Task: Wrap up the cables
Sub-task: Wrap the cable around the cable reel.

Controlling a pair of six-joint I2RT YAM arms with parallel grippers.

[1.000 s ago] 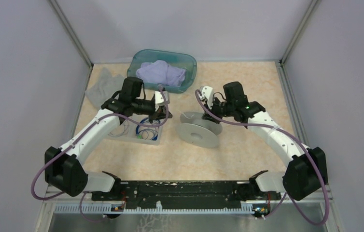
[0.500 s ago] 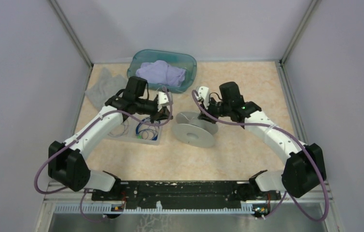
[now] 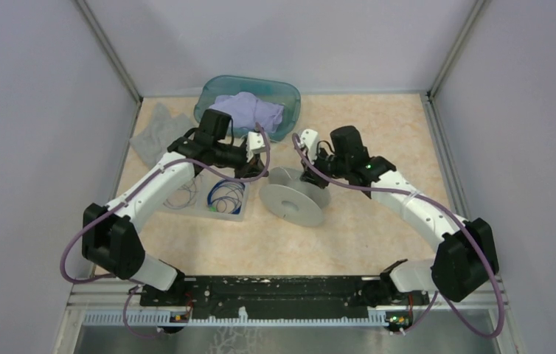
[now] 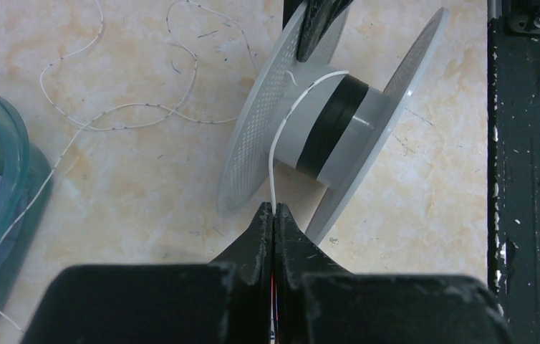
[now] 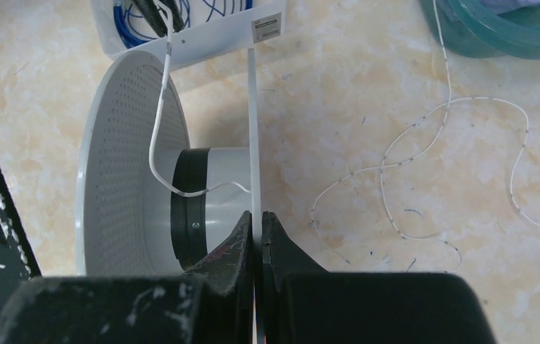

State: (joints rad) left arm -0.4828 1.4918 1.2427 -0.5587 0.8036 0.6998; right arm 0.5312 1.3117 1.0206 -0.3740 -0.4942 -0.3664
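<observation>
At the far left, one grey cloth (image 3: 153, 133) lies flat on the surface (image 3: 378, 133). Next to it, the left arm (image 3: 153, 188) reaches over the clear tray (image 3: 223, 214) and has moved a little towards the spool (image 3: 295, 200) over the last second. The left jaws are pinched shut on the white cable (image 4: 273, 154). From their tips the strand rises in a short arc between the spool's two flanges and onto the hub.

The spool itself has slid a little leftward, carried by the right arm (image 3: 415, 203), which has come in with it. The right jaws are closed on the edge of one flange (image 5: 253, 129) and hold the spool on its side.

Winding looks barely begun. Only a single strand crosses the hub, while most of the white cable lies in loose curves on the surface between the teal bin (image 3: 290, 99) and the spool. The blue cables (image 3: 225, 194) sit coiled in the tray, untouched.

Counted left to right:
- one grey cloth
- one tray
- one bin holding one purple cloth (image 3: 242, 110)
- one spool with two flanges
- one white cable
- two arms

The blue loops overlap too closely to tell how many there are.
</observation>
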